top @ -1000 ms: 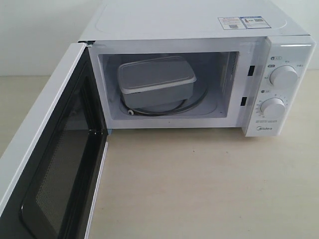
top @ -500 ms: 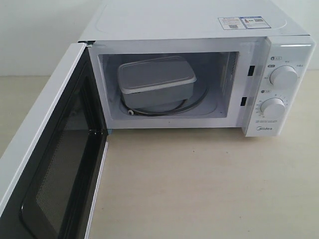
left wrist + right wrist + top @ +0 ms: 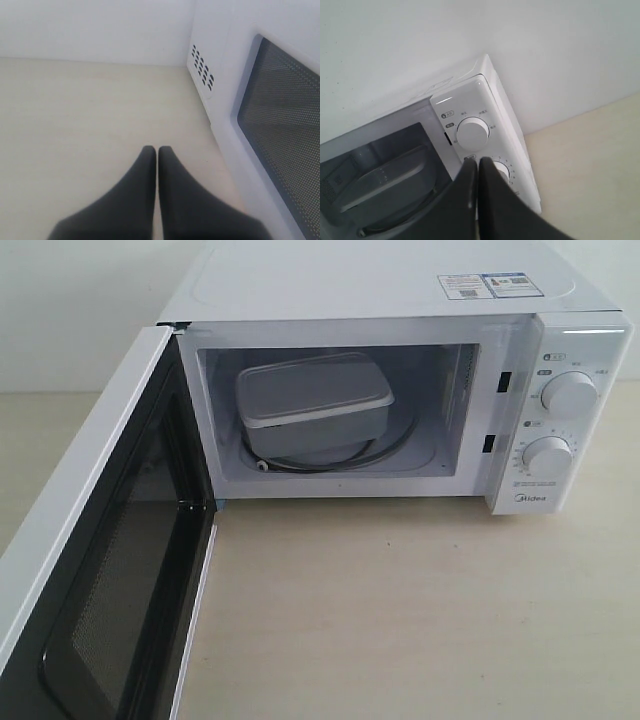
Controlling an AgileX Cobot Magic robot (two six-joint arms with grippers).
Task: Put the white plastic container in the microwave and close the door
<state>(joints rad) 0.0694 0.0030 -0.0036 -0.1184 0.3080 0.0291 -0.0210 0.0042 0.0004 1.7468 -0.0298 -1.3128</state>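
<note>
Inside the microwave (image 3: 380,280) sits the white plastic container (image 3: 315,400) (door (image 3: 120,580) wide open).

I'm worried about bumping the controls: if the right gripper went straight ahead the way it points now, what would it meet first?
Probably the lower dial, just beyond the tips of the shut right gripper; how far away it is stays unclear in this view.
</note>
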